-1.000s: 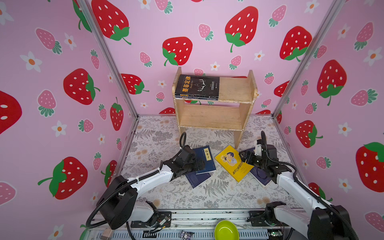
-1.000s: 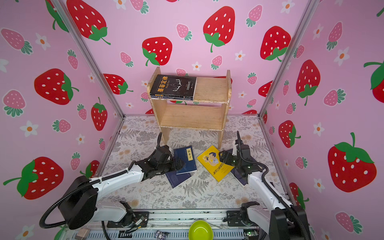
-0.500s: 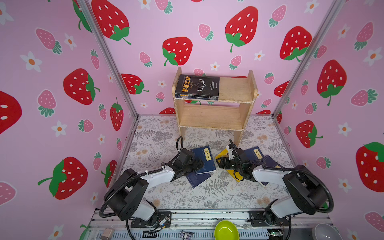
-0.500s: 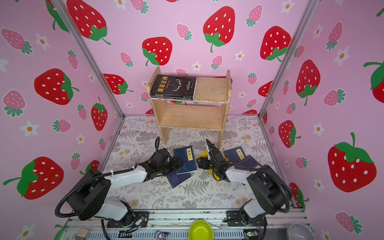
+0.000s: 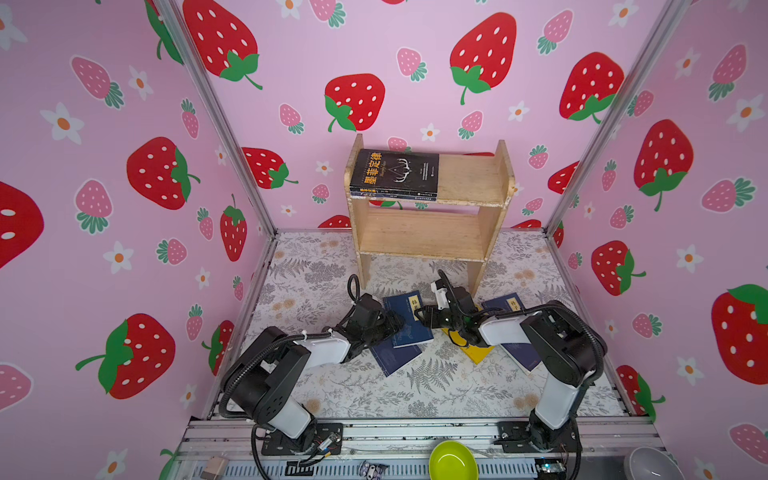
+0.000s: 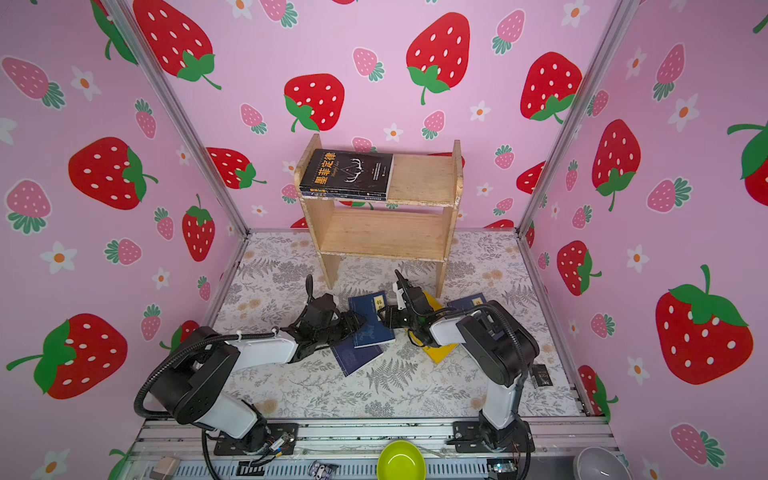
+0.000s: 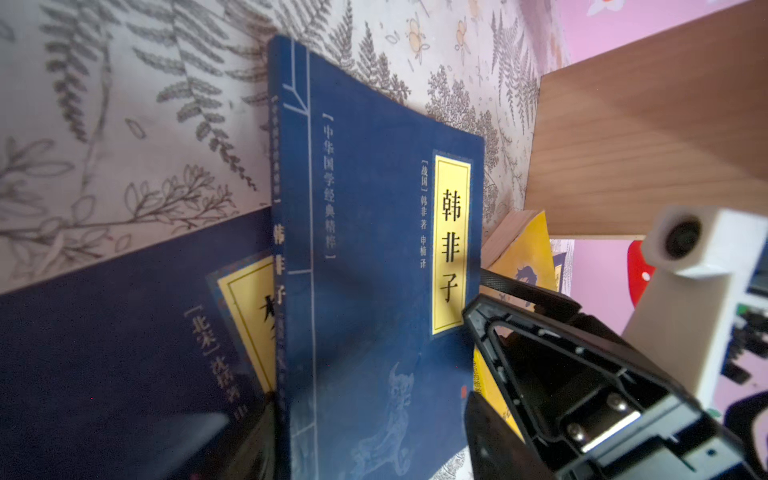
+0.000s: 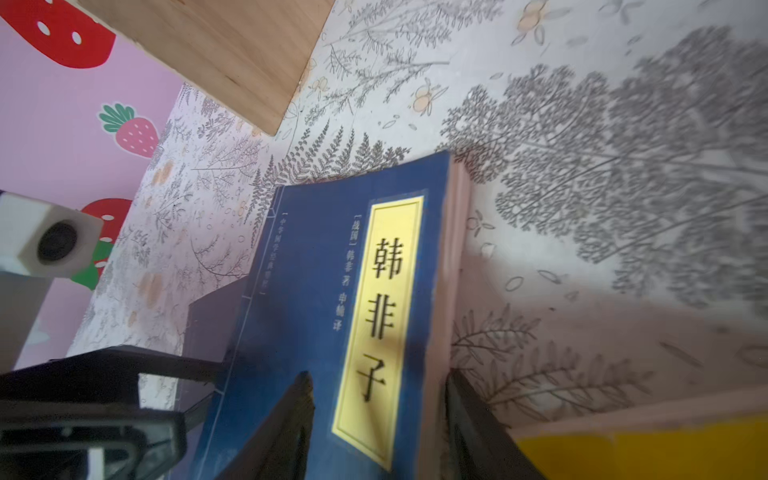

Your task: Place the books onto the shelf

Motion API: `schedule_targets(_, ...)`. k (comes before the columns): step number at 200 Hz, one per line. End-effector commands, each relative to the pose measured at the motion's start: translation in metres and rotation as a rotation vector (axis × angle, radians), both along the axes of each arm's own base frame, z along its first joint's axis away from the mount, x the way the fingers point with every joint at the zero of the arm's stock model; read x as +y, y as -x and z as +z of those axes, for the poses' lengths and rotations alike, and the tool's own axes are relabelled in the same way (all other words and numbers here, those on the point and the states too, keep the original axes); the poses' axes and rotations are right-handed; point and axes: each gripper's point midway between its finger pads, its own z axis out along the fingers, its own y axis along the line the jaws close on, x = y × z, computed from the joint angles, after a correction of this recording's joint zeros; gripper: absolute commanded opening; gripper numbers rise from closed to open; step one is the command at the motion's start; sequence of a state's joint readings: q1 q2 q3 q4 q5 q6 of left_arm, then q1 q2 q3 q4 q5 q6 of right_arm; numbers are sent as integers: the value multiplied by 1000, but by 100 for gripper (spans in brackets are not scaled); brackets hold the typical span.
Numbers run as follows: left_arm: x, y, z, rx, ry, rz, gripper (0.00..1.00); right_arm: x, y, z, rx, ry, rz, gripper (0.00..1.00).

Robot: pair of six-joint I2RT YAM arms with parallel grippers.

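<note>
Five books lie on the fern-print mat [image 5: 436,395] in front of the shelf [image 5: 419,237], which stands at the middle of the mat's back edge. On the left half of the shelf's top tier lies the black book [image 5: 395,172] with antlers on its cover. It rests on a thin stack whose navy spines show under its front edge; how many cannot be told. The lower tier is bare wood in both top views.

Near the middle of the mat, just in front of the shelf's legs, the upper navy book [image 5: 409,320] lies askew on the lower navy book [image 5: 395,357] and covers part of its yellow label. Both grippers meet at this upper book. The left gripper [image 5: 395,322] sits at its spine side, jaws partly open. The left wrist view shows dim fingers at either side of the book's near end, but whether they press it cannot be told. The right gripper [image 5: 419,313] reaches across from the page-edge side, jaws also partly open. In the right wrist view one of its fingers [image 8: 291,419] lies over the cover beside the yellow label and the other stands just off the page edge, above the mat.

The yellow book [image 5: 473,353] lies under the right arm, just beside the navy pair. Toward the mat's right edge lie a third navy book [image 5: 505,302] and the dark purple book [image 5: 523,355], the purple one partly hidden by the arm.

A green bowl [image 5: 452,461] sits on the rail beyond the mat's front edge.
</note>
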State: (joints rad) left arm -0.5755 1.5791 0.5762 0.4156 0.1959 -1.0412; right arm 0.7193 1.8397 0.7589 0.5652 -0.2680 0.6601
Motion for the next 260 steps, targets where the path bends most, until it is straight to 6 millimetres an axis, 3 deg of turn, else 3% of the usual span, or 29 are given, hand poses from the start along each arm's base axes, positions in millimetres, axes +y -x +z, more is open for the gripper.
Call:
schedule_targets(1, -6, 3, -6, 4, 35, -28, 61, 18, 13, -9, 44, -28, 100, 47)
schedule_targets(63, 2, -1, 15, -67, 47, -5, 35, 31, 6, -2, 28, -30, 140, 45)
schedule_targets(87, 6, 1, 27, -84, 28, -6, 18, 32, 4, 14, 6, -37, 141, 45)
schedule_targets(104, 10, 5, 38, -101, 28, -3, 15, 29, 1, 35, -35, -40, 127, 50)
schedule_targets(127, 19, 13, 54, -137, 31, 11, 7, 14, -6, 62, -94, -5, 56, 63)
schedule_targets(143, 26, 19, 66, -162, 10, 11, 7, 2, -7, 83, -126, 11, 11, 68)
schedule_targets(154, 30, 26, 75, -172, 10, 11, 0, -9, -7, 97, -144, 19, -26, 70)
schedule_targets(186, 52, 40, 106, -237, 16, 73, 0, -42, 4, 132, -166, -9, -123, 77)
schedule_targets(222, 62, 51, 150, -333, 107, 118, 0, -75, 26, 151, -147, -109, -206, 90)
schedule_targets(260, 63, 48, 194, -455, 214, 149, 0, -92, 51, 165, -137, -293, -249, 99)
